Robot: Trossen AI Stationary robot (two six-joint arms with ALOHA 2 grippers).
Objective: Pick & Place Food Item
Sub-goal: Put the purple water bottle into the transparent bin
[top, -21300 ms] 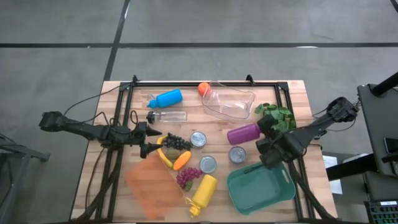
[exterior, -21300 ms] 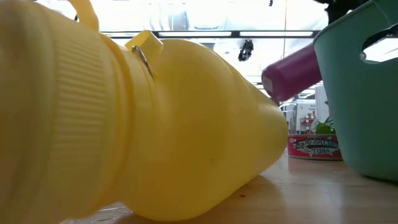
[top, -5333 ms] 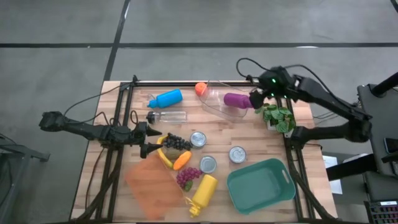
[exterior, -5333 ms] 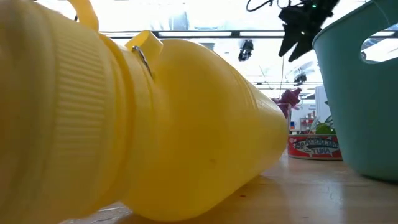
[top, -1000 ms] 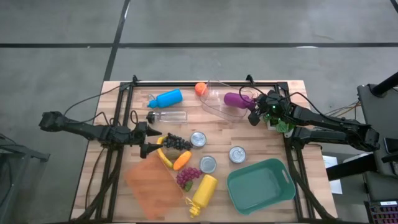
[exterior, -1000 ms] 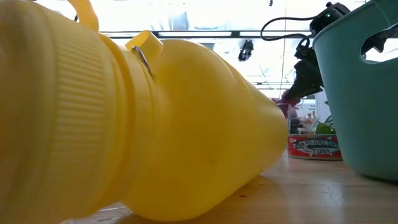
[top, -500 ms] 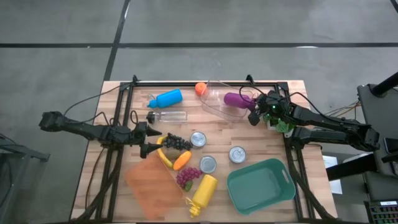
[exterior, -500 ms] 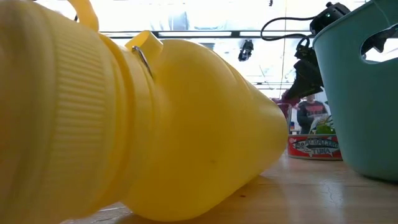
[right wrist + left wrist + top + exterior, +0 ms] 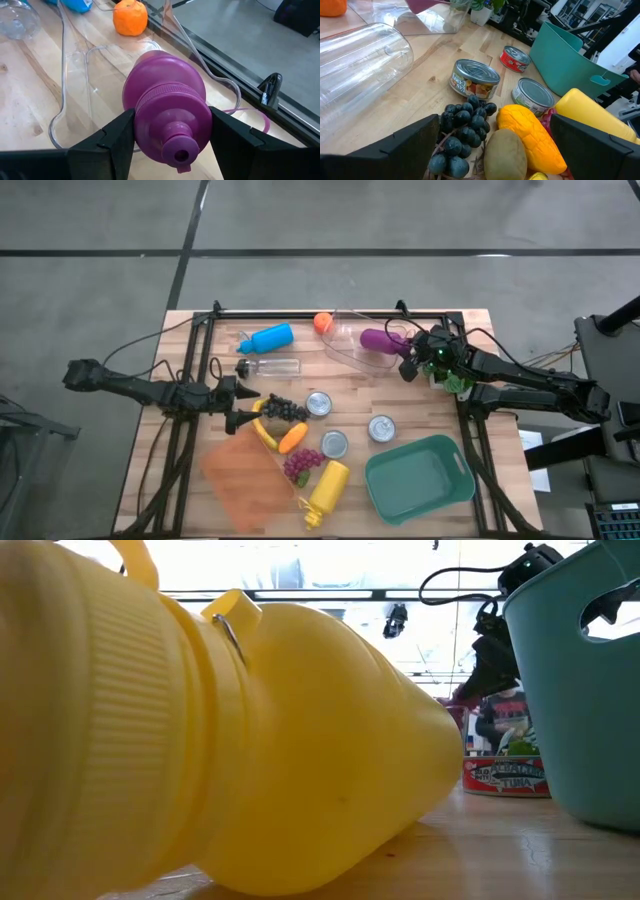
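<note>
The purple bottle (image 9: 162, 107) is held on its side over the clear tray (image 9: 365, 340), its cap end toward the right gripper (image 9: 412, 363) and its base toward the orange (image 9: 322, 321) at the tray's far corner. Its long axis runs straight out from the gripper, along the tray's length. In the right wrist view the two fingers (image 9: 117, 137) flank the neck and shoulder, touching its sides; they still clamp it. The left gripper (image 9: 243, 406), jaws wide apart, waits well away from the tray, beside the grapes (image 9: 462, 132); the right arm is far nearer
</note>
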